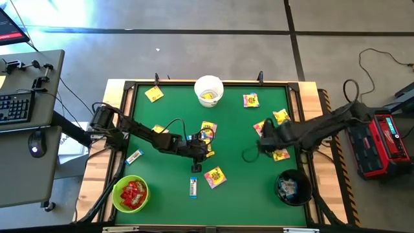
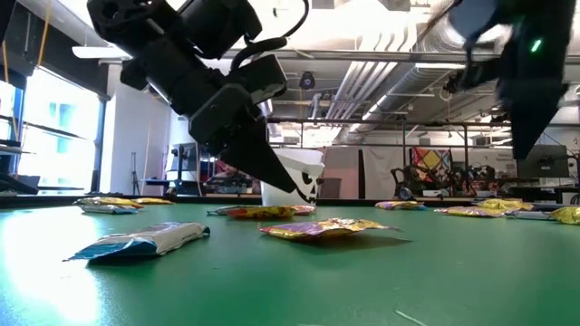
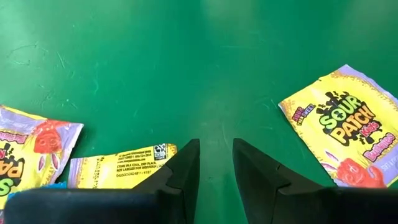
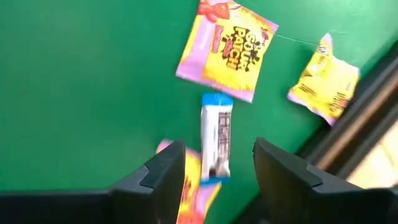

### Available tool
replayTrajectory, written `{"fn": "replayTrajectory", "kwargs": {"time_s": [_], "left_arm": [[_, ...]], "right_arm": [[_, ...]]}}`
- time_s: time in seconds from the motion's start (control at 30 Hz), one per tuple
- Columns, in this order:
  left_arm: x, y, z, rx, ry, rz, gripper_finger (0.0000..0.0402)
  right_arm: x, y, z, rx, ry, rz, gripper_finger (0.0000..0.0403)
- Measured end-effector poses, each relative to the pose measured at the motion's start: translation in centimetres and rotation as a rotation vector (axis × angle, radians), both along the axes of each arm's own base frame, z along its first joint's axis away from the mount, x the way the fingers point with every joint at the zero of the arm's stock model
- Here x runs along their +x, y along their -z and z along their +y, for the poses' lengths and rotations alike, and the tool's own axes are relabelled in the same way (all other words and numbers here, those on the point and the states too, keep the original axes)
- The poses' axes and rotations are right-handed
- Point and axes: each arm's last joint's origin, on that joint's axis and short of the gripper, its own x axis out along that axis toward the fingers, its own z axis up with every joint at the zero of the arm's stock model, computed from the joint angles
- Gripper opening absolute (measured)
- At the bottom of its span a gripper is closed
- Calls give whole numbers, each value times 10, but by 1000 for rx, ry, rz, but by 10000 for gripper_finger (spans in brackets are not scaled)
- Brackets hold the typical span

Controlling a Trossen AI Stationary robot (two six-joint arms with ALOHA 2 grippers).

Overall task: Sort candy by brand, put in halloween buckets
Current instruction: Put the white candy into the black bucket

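Your left end effector (image 1: 199, 155) sits mid-counter (image 1: 239, 188), fingers (image 3: 180, 174) a narrow gap apart over bare green, pinching nothing; yellow packets (image 3: 345, 134) lie on either side. Right end effector (image 1: 259, 144) has fingers spread, empty, with a white-and-blue bar (image 4: 216, 144) straight ahead between them. White bucket (image 1: 209, 90) at the far edge, green bucket (image 1: 130, 194) and black bucket (image 1: 292, 188) at the near corners.

Robotics lab: exposed ceiling ducts (image 2: 471, 41), desk w/ keyboard (image 1: 16, 107)
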Motion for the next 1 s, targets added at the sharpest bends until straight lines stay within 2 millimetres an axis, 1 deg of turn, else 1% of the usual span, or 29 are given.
{"fn": "replayTrajectory", "kwargs": {"time_s": [0.13, 0.3, 0.5, 0.73, 1.0], "left_arm": [[0, 0, 0, 0, 0, 0, 86], [0, 1, 0, 1, 0, 7, 86], [0, 0, 0, 1, -1, 7, 86], [0, 1, 0, 0, 0, 9, 86], [-1, 1, 0, -2, 2, 10, 86]], "right_arm": [[3, 25, -25, 12, 48, -21, 177], [4, 41, -40, 16, 50, -58, 177], [2, 49, -42, 15, 52, -18, 177], [8, 63, -38, 27, 36, 53, 177], [15, 73, -40, 46, 32, 65, 176]]}}
